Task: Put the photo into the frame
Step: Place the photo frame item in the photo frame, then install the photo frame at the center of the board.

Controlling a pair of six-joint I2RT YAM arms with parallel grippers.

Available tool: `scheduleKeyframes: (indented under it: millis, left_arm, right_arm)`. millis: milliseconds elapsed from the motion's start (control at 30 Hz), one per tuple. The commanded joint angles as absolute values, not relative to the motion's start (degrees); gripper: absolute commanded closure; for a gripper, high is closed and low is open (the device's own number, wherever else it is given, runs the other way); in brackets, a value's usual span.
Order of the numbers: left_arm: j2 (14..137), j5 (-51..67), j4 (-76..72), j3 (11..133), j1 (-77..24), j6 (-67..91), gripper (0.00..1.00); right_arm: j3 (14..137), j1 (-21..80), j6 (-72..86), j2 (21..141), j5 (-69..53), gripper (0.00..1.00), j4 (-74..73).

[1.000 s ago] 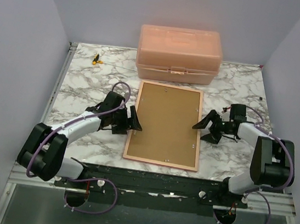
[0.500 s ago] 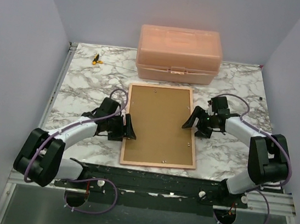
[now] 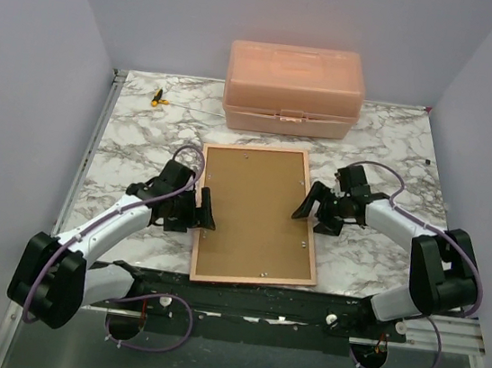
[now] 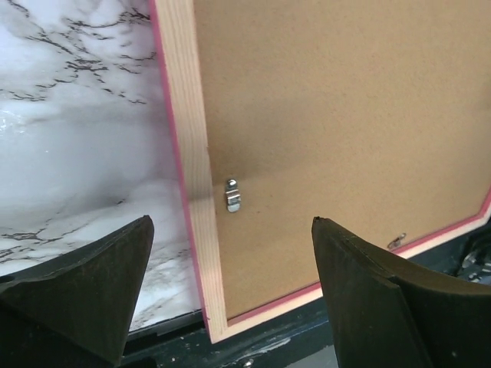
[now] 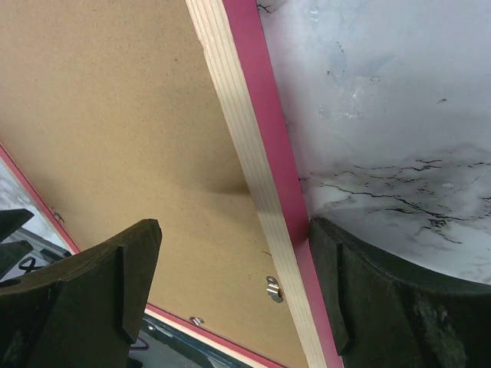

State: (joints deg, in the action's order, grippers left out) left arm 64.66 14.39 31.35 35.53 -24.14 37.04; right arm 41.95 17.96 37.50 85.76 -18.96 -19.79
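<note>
Left gripper (image 3: 200,211) and right gripper (image 3: 311,213), both gaping, are straddling opposite rails of the pink-edged light-wood rectangular frame (image 3: 249,281); advise pushing evenly.

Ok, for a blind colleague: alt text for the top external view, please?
A large rectangular frame with a thin pinkish-red wood border lies face down, brown backing board up, on a marble table, the left gripper and right gripper open-fingered at its side edges. A salmon-pink lidded plastic box stands behind it.

The frame (image 4: 193,153) lies flat, face-down (brown backing (image 3: 256,214) upward), slightly askew.
</note>
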Motion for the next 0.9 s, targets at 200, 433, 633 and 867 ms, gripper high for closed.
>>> scheduleKeyframes:
  millis: [200, 433, 633, 867]
  left_arm:
    - [69.2, 12.3, 30.5, 35.6, -24.5, 35.7, 0.24]
    - [73.7, 18.6, 25.4, 38.6, -26.4, 35.3, 0.26]
    - [77.6, 19.3, 25.2, 42.8, -28.1, 34.8, 0.25]
    - [76.1, 9.4, 31.1, 42.6, -29.4, 33.2, 0.22]
  right_arm:
    - [37.1, 19.5, 38.0, 88.9, -13.0, 0.14, -33.1]
    - [33.2, 20.3, 41.4, 85.6, -14.4, 0.14, -31.7]
    - [30.6, 20.4, 43.2, 83.1, -14.6, 0.14, -30.5]
    - [30.7, 20.4, 42.9, 83.8, -14.2, 0.14, -30.1]
